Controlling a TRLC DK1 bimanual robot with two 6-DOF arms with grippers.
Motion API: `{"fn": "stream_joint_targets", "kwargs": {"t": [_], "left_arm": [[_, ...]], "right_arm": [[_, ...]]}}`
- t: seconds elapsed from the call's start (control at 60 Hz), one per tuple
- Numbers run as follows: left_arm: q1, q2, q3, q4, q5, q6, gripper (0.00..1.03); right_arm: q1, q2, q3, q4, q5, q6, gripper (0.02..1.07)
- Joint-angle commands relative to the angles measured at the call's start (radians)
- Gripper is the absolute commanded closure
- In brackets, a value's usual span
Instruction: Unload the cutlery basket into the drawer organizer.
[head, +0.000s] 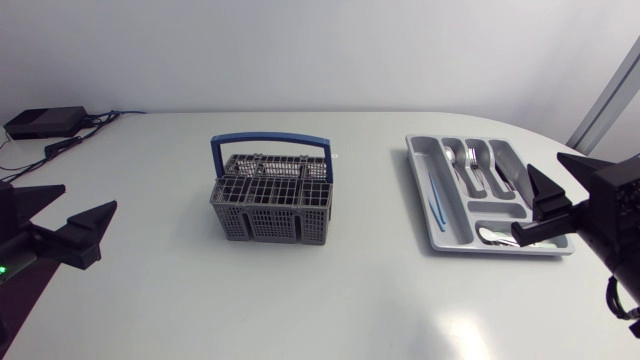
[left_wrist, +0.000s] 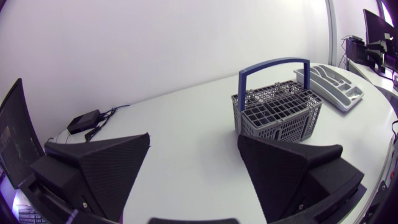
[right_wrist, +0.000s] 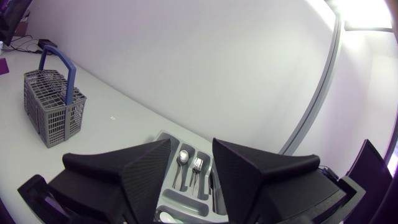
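Basket mid-desk, handle up. Organizer nr right edge, w/ cutlery in it. Left gripper at left edge, jaws wide, empty. Right gripper over organizer's right side, jaws narrower, empty.

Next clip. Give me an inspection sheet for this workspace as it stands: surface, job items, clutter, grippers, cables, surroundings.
surface: white table, no spills seen.
job's things: basket upright mid-table, no cutlery seen sticking out; tray to its right, holding cutlery in several slots and a thin blue stick.
clutter: black box at the far left corner.
grippers: left gripper open and empty, well to the basket's left; right gripper open and empty, over the tray.
cables: cables run from the box along the table's edge.
surroundings: white wall behind the table, monitors beyond it.
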Motion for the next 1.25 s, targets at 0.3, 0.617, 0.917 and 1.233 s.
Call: {"fn": "stream_joint_targets", "kwargs": {"t": [0.3,0.617,0.917,1.233], "left_arm": [[-0.115,-0.187,-0.169,0.088,-0.135,-0.151,0.05],[-0.220,-0.346,-0.294,0.158,-0.262,-0.274,0.05],[-0.318,-0.492,-0.409,0.222,-0.380,-0.389,0.05],[-0.318,-0.492,-0.409,0.222,-0.380,-0.389,0.05]], "right_arm": [[-0.002,-0.202,-0.134,-0.070,0.015,0.188,0.21],[0.004,-0.362,-0.226,-0.121,0.018,0.335,0.17],[0.009,-0.510,-0.311,-0.168,0.021,0.471,0.07],[0.009,-0.510,-0.311,-0.168,0.021,0.471,0.07]]}}
